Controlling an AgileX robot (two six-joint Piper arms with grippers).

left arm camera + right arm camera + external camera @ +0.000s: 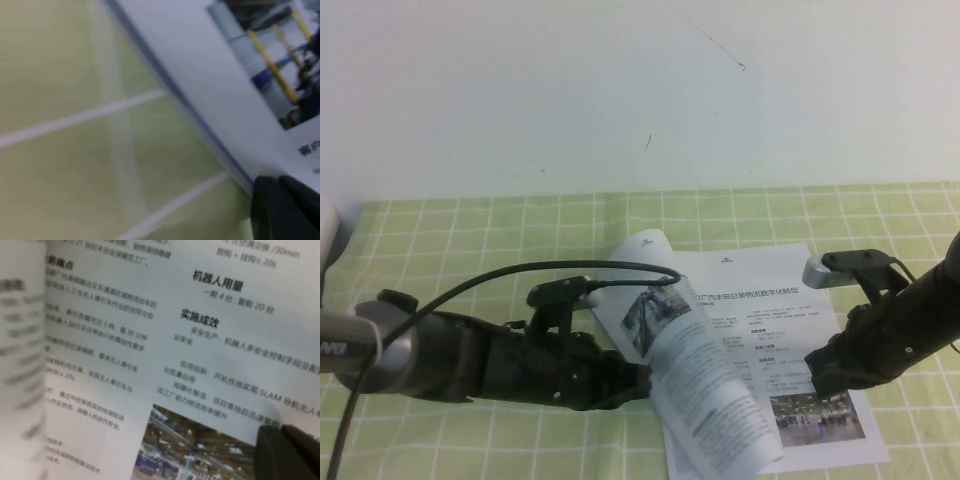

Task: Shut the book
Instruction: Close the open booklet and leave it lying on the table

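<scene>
A pale green tablecloth (pixel 470 240) crossed by a grid of white lines covers the table, with a plain white wall (pixel 620 90) rising behind it. The book (pixel 790 330), a thin booklet of glossy white paper, lies open on the cloth right of centre, between the two arms. Its long axis runs away from the robot, the far end leaning a little to the robot's left, and the heads of its pages point towards the wall. The right-hand page lies flat, bearing dark printed text and a colour photograph near its lower edge. The left-hand page (pixel 705 390) is raised off the cloth and curls over in a soft arch, showing text and a photograph on its outer face. The left gripper (pixel 638 378), black and reaching in low from the robot's left under a looping black cable (pixel 520 272), meets the curled page's near edge; whether it grips cannot be told. The right gripper (pixel 817 372), also black, sits at the flat page's outer side, and its state cannot be told either
</scene>
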